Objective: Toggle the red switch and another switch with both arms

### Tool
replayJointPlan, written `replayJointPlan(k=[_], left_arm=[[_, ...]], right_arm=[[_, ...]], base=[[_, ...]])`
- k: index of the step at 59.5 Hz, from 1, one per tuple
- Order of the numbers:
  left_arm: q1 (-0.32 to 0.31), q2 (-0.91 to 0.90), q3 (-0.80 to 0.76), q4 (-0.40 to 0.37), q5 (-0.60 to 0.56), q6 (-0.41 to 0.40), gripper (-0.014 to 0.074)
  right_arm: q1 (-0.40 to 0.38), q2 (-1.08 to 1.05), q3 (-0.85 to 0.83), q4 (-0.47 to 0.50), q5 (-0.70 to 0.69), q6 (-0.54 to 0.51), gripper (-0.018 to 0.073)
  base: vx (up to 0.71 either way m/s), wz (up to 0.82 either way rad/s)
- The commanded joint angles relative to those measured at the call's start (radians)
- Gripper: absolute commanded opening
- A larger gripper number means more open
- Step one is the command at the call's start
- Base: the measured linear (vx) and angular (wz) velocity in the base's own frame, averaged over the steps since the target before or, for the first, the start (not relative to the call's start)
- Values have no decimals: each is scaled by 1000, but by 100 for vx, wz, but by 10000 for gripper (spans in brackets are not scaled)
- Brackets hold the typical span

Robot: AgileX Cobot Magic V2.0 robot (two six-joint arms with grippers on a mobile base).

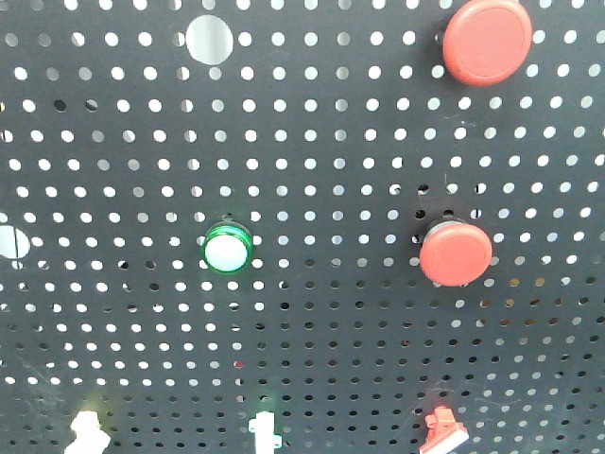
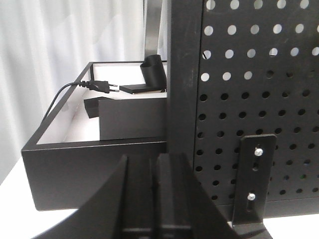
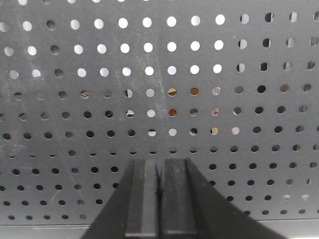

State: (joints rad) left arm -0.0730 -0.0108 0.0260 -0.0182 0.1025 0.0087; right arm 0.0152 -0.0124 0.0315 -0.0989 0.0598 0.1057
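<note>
The red switch (image 1: 442, 430) is a small red lever low on the right of the black pegboard (image 1: 312, 170), cut by the bottom edge of the front view. Two small white switches (image 1: 85, 428) (image 1: 265, 431) stick out along the same bottom row. No gripper shows in the front view. In the left wrist view my left gripper (image 2: 157, 162) is shut with nothing in it, pointing at the pegboard's left edge post (image 2: 184, 74). My right gripper (image 3: 159, 163) is shut and empty, facing a bare stretch of pegboard (image 3: 159, 74). Neither wrist view shows a switch.
Two large round red mushroom buttons (image 1: 487, 40) (image 1: 456, 253) and a green-ringed white button (image 1: 227, 249) sit on the board. Left of the board stands a black open box (image 2: 94, 144) holding a power plug (image 2: 99, 86). A black bracket (image 2: 255, 174) braces the board's foot.
</note>
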Motion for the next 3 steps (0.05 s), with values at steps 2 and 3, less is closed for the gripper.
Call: replayJointPlan(k=[2,3], left_arm=[[2,-9,20,-3,-87,-9,3],[2,-9,20,-3,-87,-9,3]], right_arm=[[-7,-11,6,-8,-87,-9,-6],[-7,-11,6,-8,-87,-9,-6]], base=[[0,0],[0,0]])
